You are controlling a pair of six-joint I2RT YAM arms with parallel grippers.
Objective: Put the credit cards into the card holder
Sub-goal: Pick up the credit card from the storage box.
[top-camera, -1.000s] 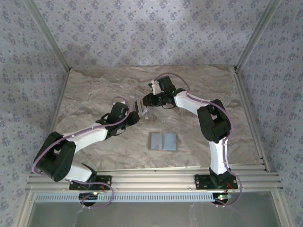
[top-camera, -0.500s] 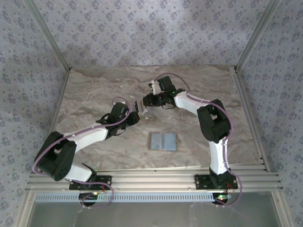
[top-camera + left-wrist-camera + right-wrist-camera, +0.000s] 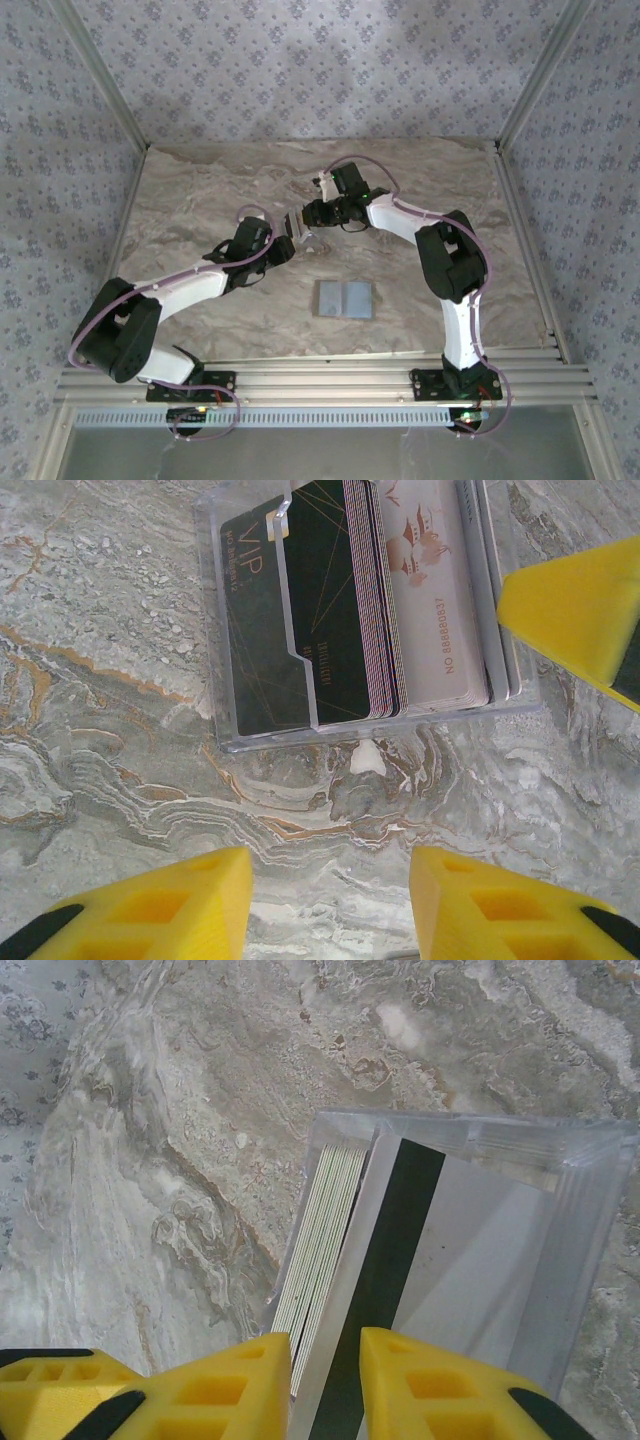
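Note:
A clear plastic card holder [image 3: 370, 742] stands on the marble table with several credit cards upright in it, a dark VIP card [image 3: 330, 610] in front and a pale one [image 3: 430, 590] behind. My left gripper [image 3: 330, 880] is open just short of the holder, with bare table between its fingers. My right gripper [image 3: 325, 1370] hovers over the holder [image 3: 590, 1220]. Its jaws stand a narrow gap apart above the top edge of a card with a black stripe [image 3: 400, 1230], beside a stack of card edges [image 3: 320, 1230]. Both grippers meet at the holder [image 3: 303, 234] in the top view.
An open pale grey card holder with two panels lies flat on the table nearer the arm bases. Aluminium frame rails [image 3: 520, 110] and patterned walls border the table. The right gripper's yellow finger [image 3: 590, 610] shows beside the clear holder.
The right gripper's jaws have narrowed a little over the clear holder. Both arms have stayed in place.

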